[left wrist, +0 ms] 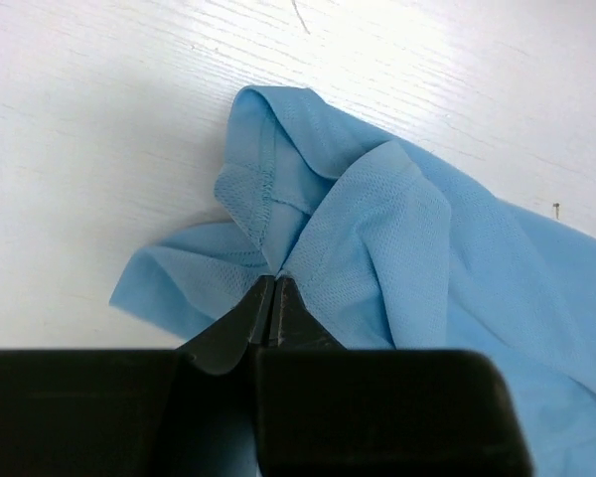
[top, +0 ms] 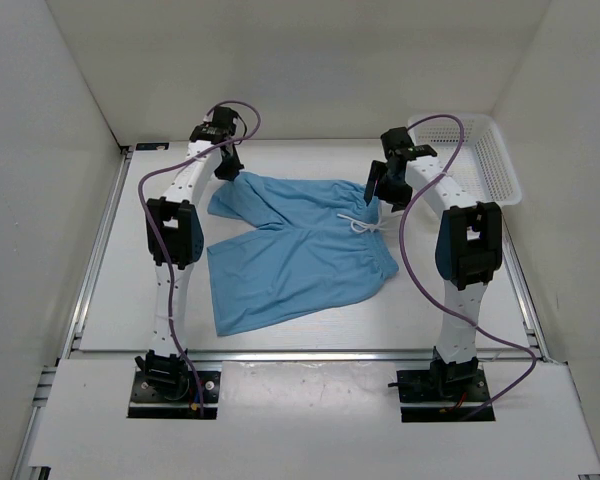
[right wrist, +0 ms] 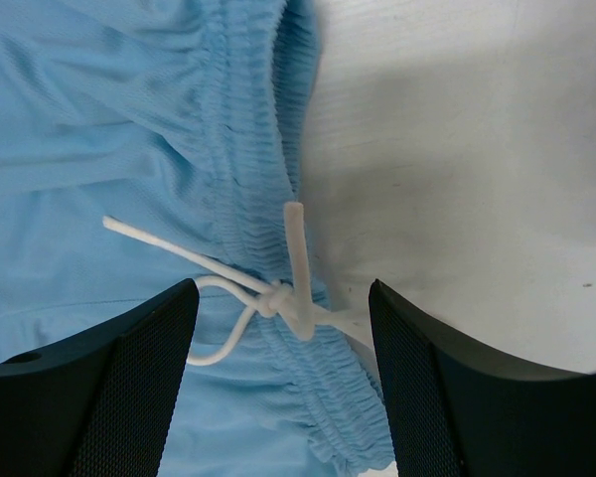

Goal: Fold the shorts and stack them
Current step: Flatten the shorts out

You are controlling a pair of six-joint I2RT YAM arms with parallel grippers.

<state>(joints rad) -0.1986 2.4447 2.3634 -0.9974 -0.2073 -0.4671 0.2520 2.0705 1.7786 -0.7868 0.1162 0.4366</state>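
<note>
The light blue shorts lie spread on the white table, legs to the left, elastic waistband and white drawstring to the right. My left gripper is shut on the hem of the far leg; in the left wrist view the fabric bunches up at the closed fingertips. My right gripper is open and hovers over the waistband, with the knotted drawstring between its two fingers.
A white plastic mesh basket stands at the back right corner. White walls enclose the table on three sides. A metal rail runs along the table's near edge, in front of the arm bases.
</note>
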